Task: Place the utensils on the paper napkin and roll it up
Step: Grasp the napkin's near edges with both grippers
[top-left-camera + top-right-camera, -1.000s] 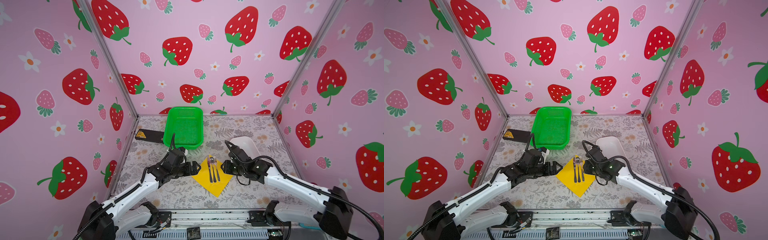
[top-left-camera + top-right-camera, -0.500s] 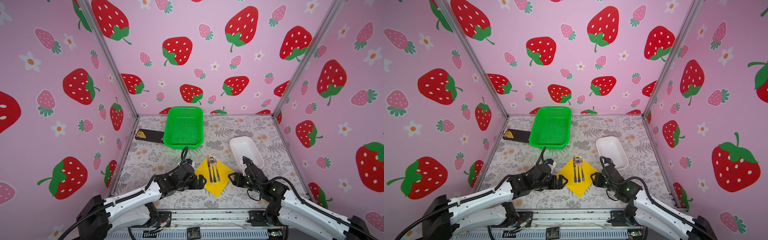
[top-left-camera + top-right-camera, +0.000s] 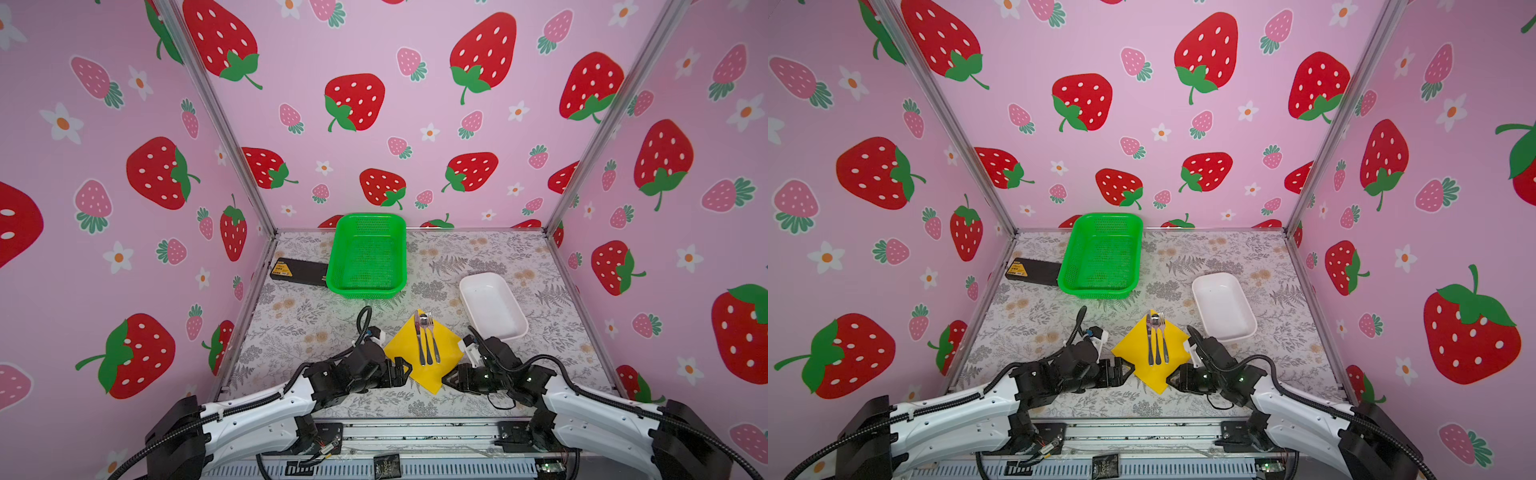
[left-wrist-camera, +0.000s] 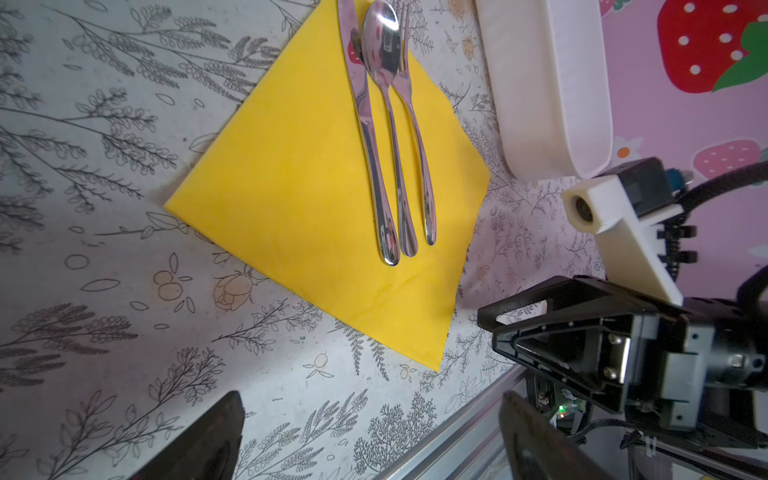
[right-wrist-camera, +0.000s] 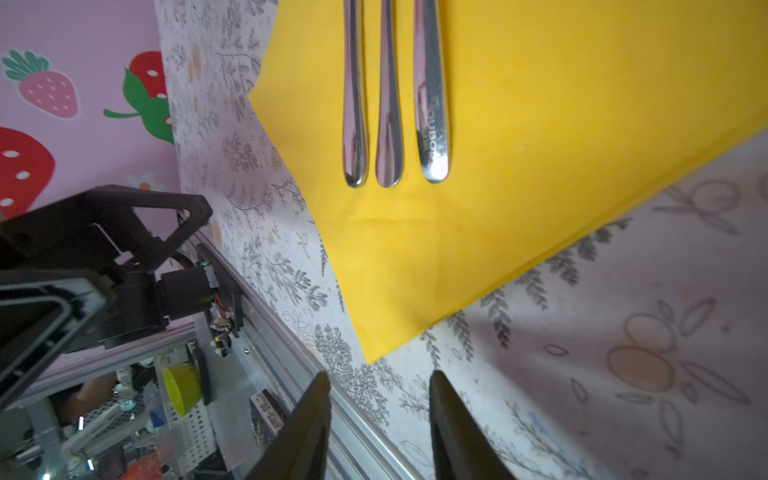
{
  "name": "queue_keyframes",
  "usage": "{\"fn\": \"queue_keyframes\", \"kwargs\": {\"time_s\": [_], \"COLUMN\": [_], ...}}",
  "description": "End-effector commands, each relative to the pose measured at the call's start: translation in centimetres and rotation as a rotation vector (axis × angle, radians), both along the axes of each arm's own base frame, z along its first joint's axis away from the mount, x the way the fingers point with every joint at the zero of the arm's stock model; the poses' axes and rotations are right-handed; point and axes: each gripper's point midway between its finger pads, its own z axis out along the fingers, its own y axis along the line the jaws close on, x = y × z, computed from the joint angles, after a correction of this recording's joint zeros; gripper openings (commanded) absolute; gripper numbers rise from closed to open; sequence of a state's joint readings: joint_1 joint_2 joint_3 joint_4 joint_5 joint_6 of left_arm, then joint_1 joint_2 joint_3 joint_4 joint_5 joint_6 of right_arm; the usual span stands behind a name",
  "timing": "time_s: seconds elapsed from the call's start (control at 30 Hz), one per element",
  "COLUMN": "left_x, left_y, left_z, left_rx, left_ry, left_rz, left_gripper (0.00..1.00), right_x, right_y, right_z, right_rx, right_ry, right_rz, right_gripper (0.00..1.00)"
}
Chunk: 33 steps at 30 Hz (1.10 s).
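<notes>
My left gripper (image 3: 402, 369) gapes wide, my right gripper (image 5: 379, 376) stands narrower, both empty, flanking the near corner of the napkin (image 3: 402, 353). The utensils (image 3: 427, 340) lie side by side on it. Paper looks thin and floppy, steel slick — I'd pinch that corner and roll.

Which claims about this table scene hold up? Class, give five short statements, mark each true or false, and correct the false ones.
1. Three utensils lie side by side on the paper napkin. True.
2. The napkin is already rolled up. False: it lies flat.
3. The green basket holds a fork. False: the fork lies on the napkin.
4. The white dish holds no cutlery. True.
5. The right end effector grips the napkin's corner. False: it is open, just short of that corner.
</notes>
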<state>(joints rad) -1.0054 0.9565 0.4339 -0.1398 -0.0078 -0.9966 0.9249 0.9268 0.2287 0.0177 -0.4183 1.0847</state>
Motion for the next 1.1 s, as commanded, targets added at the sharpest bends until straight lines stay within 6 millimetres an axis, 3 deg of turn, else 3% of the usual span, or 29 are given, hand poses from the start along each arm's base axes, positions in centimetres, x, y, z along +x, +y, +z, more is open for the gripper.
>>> {"fn": "queue_keyframes", "kwargs": {"time_s": [0.0, 0.13, 0.27, 0.4, 0.57, 0.77, 0.9, 1.07], "left_x": [0.8, 1.1, 1.7, 2.4, 2.5, 2.7, 1.9, 0.5], "left_y": [-0.7, -1.3, -1.3, 0.4, 1.3, 0.8, -0.4, -1.8], "left_z": [0.8, 1.0, 1.4, 2.6, 3.5, 3.9, 3.7, 2.1], "left_rx": [0.001, 0.063, 0.123, 0.259, 0.287, 0.317, 0.345, 0.448], "left_ry": [-0.027, -0.050, -0.094, -0.199, -0.304, -0.493, -0.593, -0.723], "left_rz": [0.016, -0.024, -0.049, -0.068, -0.112, -0.256, -0.415, -0.661], "left_gripper": [0.97, 0.94, 0.89, 0.85, 0.86, 0.85, 0.83, 0.82], "right_x": [-1.0, -1.3, -2.0, -1.7, -1.6, -0.9, -0.6, 0.3], "right_y": [0.0, 0.0, 1.3, 1.5, 1.2, 1.6, 2.9, 3.0], "right_z": [-0.2, -0.4, 0.1, -0.5, -1.5, -1.5, -0.7, -0.7], "right_rx": [0.047, 0.045, 0.125, 0.092, 0.078, 0.091, 0.116, 0.132], "right_ry": [0.068, 0.073, 0.097, 0.103, 0.128, 0.115, 0.127, 0.132], "right_rz": [-0.056, -0.094, -0.076, -0.099, -0.134, -0.164, -0.137, -0.173], "right_gripper": [0.42, 0.43, 0.43, 0.44, 0.46, 0.49, 0.50, 0.51]}}
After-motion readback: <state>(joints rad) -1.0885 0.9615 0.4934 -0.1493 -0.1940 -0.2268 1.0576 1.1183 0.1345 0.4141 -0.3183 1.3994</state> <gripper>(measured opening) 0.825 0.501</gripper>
